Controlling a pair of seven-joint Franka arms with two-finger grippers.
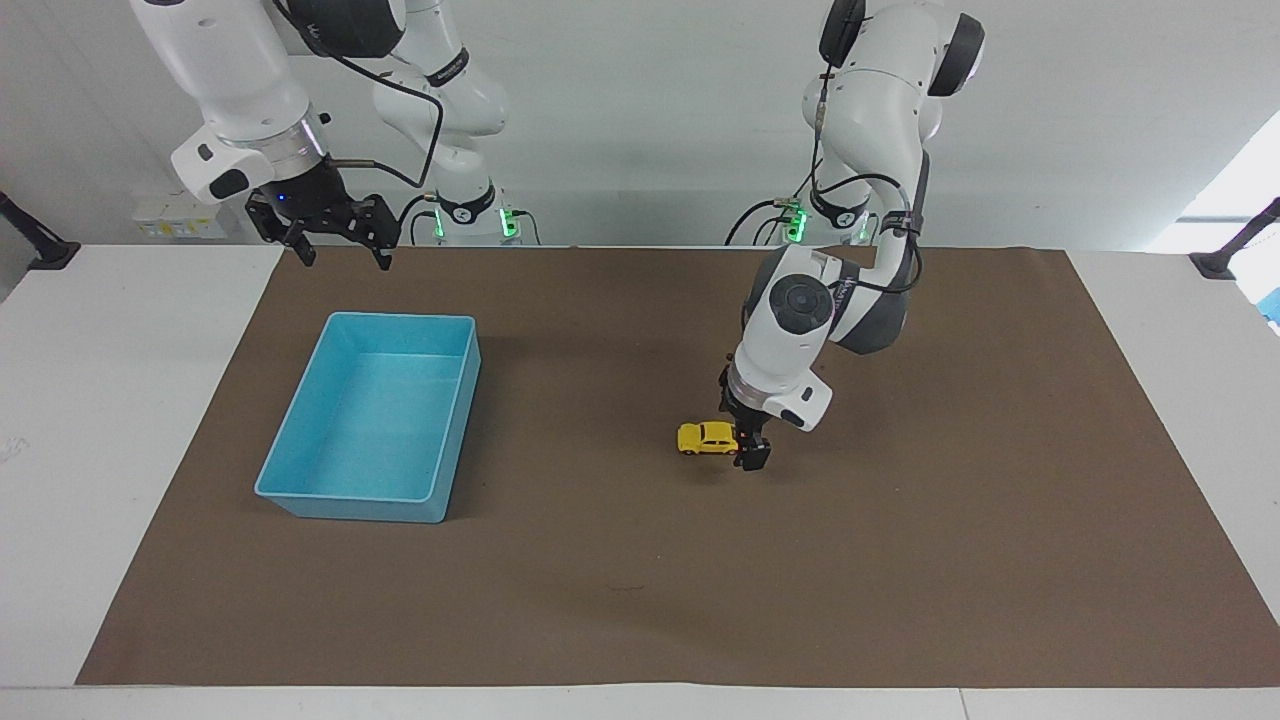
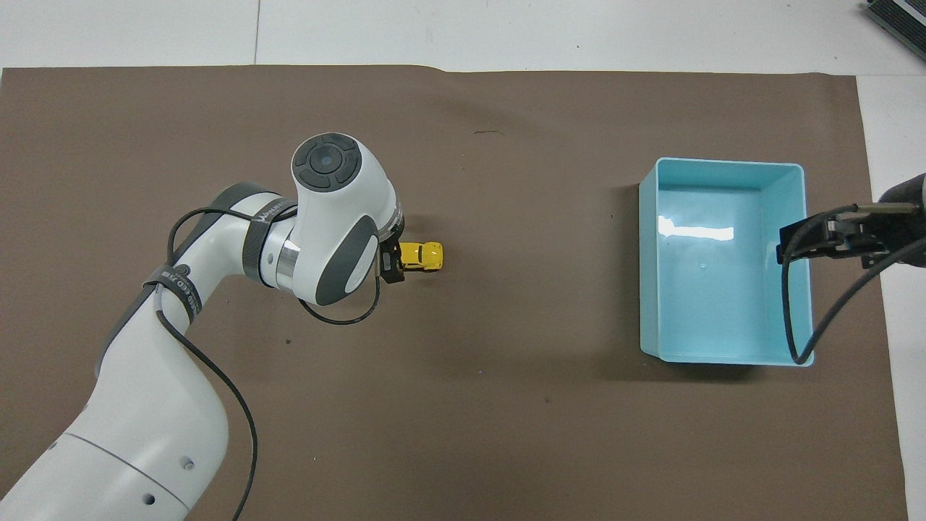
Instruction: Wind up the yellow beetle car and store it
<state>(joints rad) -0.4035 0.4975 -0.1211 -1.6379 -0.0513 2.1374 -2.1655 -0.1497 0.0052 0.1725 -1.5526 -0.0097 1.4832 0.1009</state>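
The yellow beetle car (image 1: pixel 708 437) stands on the brown mat near the table's middle; it also shows in the overhead view (image 2: pixel 423 255). My left gripper (image 1: pixel 745 447) is down at mat level at the car's end toward the left arm. It is open, with a finger on either side of that end (image 2: pixel 394 262). The left wrist hides part of the car from above. My right gripper (image 1: pixel 335 245) is open and empty. It waits in the air over the rim of the blue tray (image 1: pixel 400 318), as the overhead view shows (image 2: pixel 785 250).
The blue tray (image 2: pixel 723 163) is empty and lies toward the right arm's end of the mat. The brown mat (image 1: pixel 640 600) covers most of the white table. A cable loop from the right wrist hangs over the tray's rim (image 2: pixel 792 318).
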